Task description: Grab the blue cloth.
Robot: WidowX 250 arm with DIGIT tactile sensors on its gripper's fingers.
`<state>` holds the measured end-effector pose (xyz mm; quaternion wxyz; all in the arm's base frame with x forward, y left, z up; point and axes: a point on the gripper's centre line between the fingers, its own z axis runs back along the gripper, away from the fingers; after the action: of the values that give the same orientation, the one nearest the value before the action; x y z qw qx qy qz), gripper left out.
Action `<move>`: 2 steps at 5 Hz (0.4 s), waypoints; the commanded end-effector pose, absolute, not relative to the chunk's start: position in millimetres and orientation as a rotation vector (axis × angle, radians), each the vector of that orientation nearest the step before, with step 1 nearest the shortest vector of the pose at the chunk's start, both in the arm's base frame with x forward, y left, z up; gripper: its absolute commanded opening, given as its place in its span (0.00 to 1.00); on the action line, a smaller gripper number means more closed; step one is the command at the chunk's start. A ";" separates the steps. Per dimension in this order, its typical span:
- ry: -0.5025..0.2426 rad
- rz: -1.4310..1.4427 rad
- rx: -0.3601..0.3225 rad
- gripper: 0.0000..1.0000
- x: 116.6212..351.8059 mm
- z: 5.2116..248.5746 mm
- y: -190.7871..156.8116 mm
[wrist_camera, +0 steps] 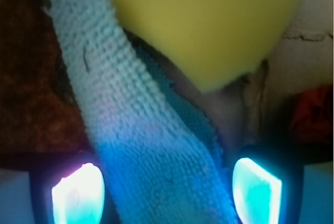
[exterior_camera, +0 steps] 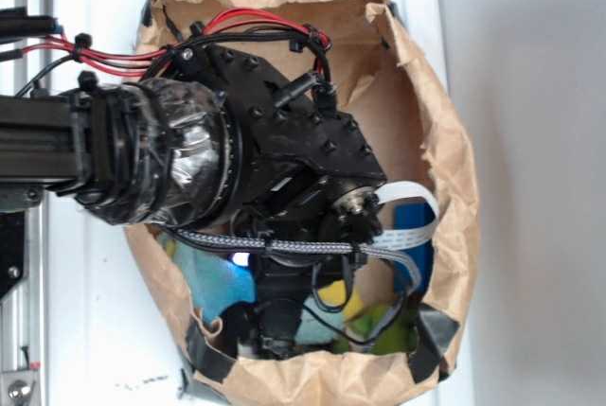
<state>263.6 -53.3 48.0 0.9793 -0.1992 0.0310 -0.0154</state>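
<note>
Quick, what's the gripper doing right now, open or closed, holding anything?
Gripper: open, jaws wide apart with the blue cloth running between them, not pinched; holding nothing.

The arm (exterior_camera: 180,155) is reaching in from the left edge of the exterior view, its taped wrist section leading to a black gripper housing that is pointing down into the brown paper bag (exterior_camera: 445,169). Red and black wires are running along its upper side, and a braided cable and a flat white ribbon are crossing its lower end. In the wrist view the gripper (wrist_camera: 167,190) is holding its jaws spread apart, the two glowing fingertips (wrist_camera: 78,192) standing on either side of the blue cloth (wrist_camera: 135,140), which is passing between them. Whether the pads are touching the cloth cannot be told.
</note>
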 end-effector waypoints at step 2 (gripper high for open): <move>0.015 -0.095 -0.345 1.00 251.8 27.1 -67.9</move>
<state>251.8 -65.5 26.2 0.9842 -0.1734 0.0134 -0.0319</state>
